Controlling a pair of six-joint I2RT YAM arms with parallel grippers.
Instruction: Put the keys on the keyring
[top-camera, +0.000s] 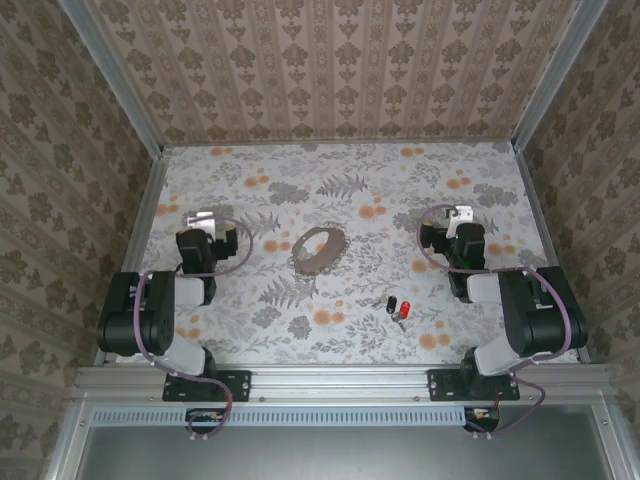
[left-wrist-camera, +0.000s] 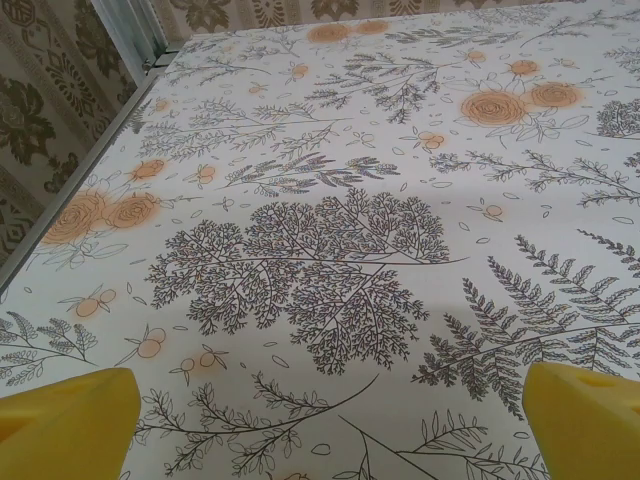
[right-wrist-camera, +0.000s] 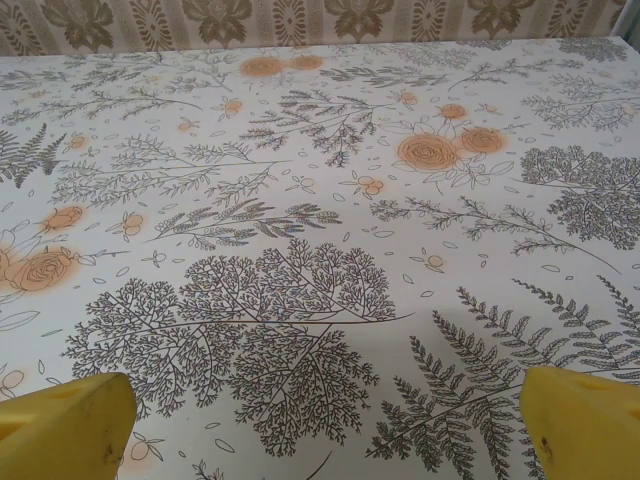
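The keyring, a thin grey oval chain loop, lies flat on the flowered cloth at mid-table. The keys lie together nearer the front, right of centre, one with a black head and one with a red head. My left gripper rests at the left, well apart from the loop. My right gripper rests at the right, behind the keys. In the wrist views both the left gripper and the right gripper are open, yellow fingertips spread wide over bare cloth.
The flowered tablecloth covers the table. Patterned walls with metal frame posts close in the left, back and right sides. A metal rail runs along the near edge where both arm bases are bolted.
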